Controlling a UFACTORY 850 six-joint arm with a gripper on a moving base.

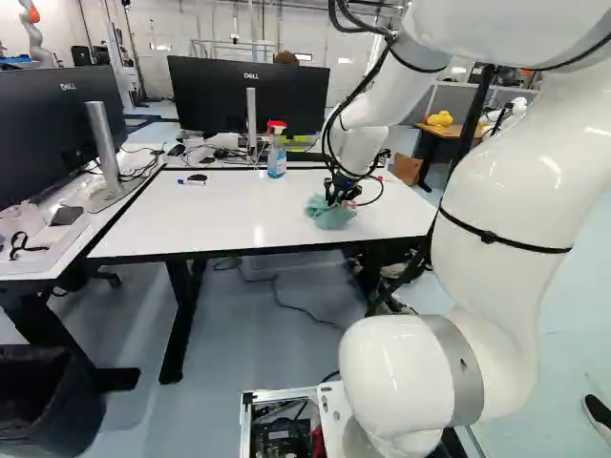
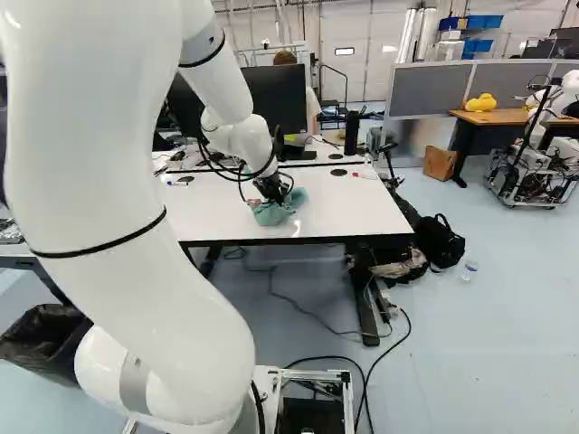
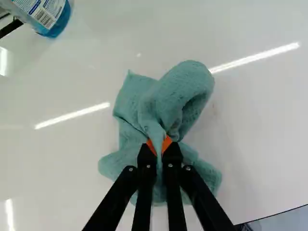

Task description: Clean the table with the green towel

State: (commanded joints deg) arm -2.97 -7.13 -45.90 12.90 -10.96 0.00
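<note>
On the table [image 3: 72, 159], wrist view: A green towel [image 3: 163, 103] is seen bunched between the orange pads [image 3: 166, 143] of the gripper [image 3: 159, 144], pinched from both sides at its middle, with folds spread loosely around the tips. A spray bottle [image 3: 53, 14] is seen ahead and off to one side, well apart from the cloth. Beside the towel a faint reddish smudge [image 3: 215, 107] seems to be shown.

Towel, left base view: It is laid on the right half of the table, closer to the near edge than to the far one. The spray bottle is stood near the far edge, with a blue marker [image 1: 192, 182] to its left.

Arm, right base view: The gripper is lowered to the tabletop by the arm [image 2: 240, 136], and cloth is met by the surface. Near the far right corner a red marker [image 2: 365, 176] is seen.

Wiping: This is judged to be the step in hand. For the next move, the cloth should be pressed lightly and drawn flat over the smudge, then towards the left edge; the bottle and markers should be steered around, and bare fingertips kept off the surface.
</note>
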